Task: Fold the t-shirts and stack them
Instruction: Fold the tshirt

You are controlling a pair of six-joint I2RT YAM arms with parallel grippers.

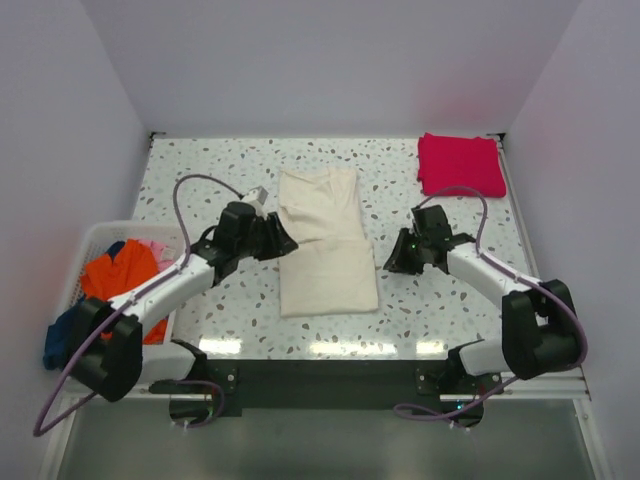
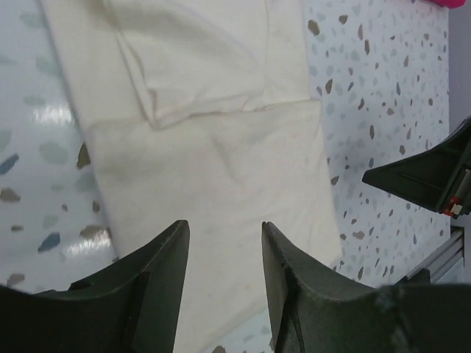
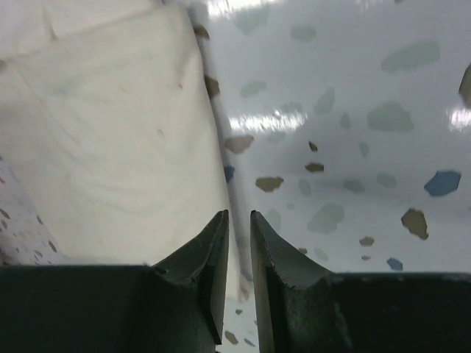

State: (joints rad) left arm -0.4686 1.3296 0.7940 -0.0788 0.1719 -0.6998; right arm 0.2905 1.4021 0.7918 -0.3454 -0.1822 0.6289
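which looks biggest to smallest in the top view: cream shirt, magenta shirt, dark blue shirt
1. cream shirt
2. magenta shirt
3. dark blue shirt, though the left arm hides part of it

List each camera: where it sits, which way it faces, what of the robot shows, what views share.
Top external: above and behind the bases, looking down on the table; both arms show, left gripper, right gripper.
Left wrist: on the left arm, looking down past its own parted fingers at the cream t-shirt.
Right wrist: on the right arm, looking down past its narrowly gapped fingers at the shirt's edge and table.
Shared: all three show the cream t-shirt.
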